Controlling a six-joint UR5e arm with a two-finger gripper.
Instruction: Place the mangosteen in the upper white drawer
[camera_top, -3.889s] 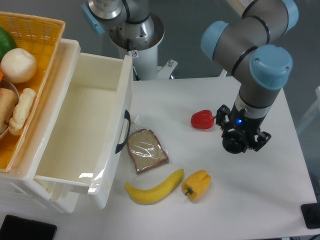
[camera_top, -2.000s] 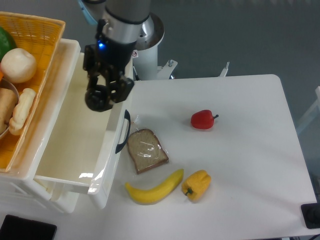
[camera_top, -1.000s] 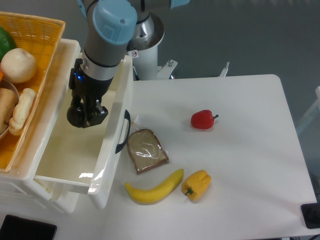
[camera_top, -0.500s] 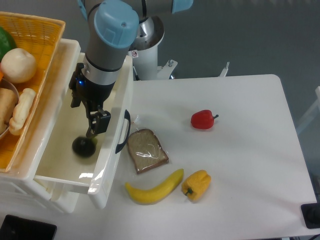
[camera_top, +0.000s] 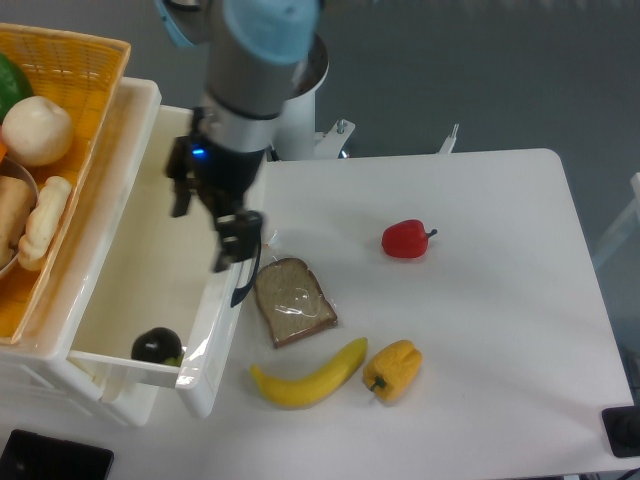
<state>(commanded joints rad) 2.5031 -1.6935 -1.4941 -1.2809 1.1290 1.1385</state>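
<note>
The mangosteen (camera_top: 157, 346), small, round and glossy black, lies inside the upper white drawer (camera_top: 213, 325), on its floor at the near end close to the front corner. The drawer stands pulled out, its dark curved handle (camera_top: 246, 264) facing the table. My gripper (camera_top: 208, 220) hangs above the drawer's handle-side wall, well clear of the fruit. Its fingers are spread open with nothing between them.
A yellow woven basket (camera_top: 88, 60) with several foods sits on top of the cabinet at the upper left. On the table lie a wrapped bread slice (camera_top: 293, 302), a banana (camera_top: 310, 378), a yellow pepper (camera_top: 393, 369) and a red pepper (camera_top: 405, 240).
The gripper carried the mangosteen from the table over the drawer and opened. The fruit dropped and rolled to the drawer's near end; the gripper has since moved up and right.
</note>
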